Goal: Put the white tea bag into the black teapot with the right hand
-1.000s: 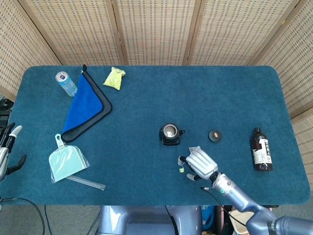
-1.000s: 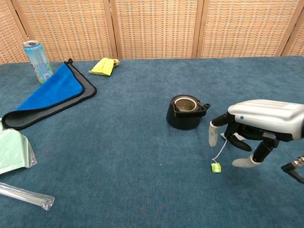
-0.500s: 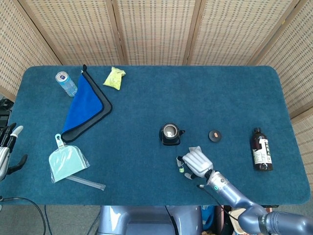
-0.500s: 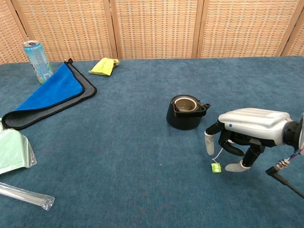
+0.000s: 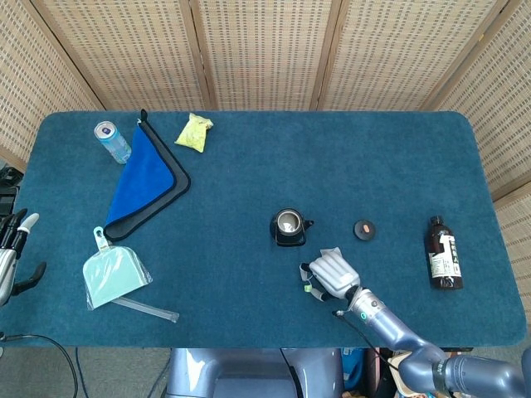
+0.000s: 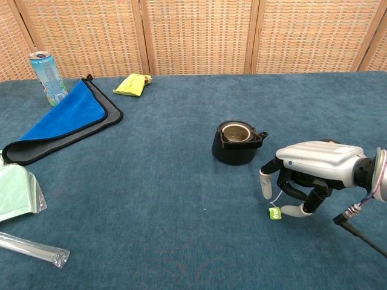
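Observation:
The black teapot [image 5: 288, 226] [image 6: 236, 142] stands open-topped in the middle of the blue table. The white tea bag [image 5: 332, 251] lies just right of and nearer than it; only a corner shows from under my right hand [image 5: 332, 276] [image 6: 311, 166]. That hand hovers low over the bag, palm down, its fingers arched onto the cloth around it. The bag's string leads to a green tag [image 6: 275, 213] [image 5: 308, 289] lying on the table by the thumb. My left hand [image 5: 12, 253] hangs at the left table edge, holding nothing.
A small round black lid [image 5: 363, 229] lies right of the teapot, and a brown bottle [image 5: 444, 253] stands further right. At the left are a can [image 5: 111, 141], a blue cloth [image 5: 145, 170], a yellow packet [image 5: 194, 131], a mint dustpan [image 5: 114, 275] and a clear tube [image 5: 145, 309].
My right hand has shifted a little left and lower over the tea bag, and its fingers have curled inward. The tag and the teapot have not moved.

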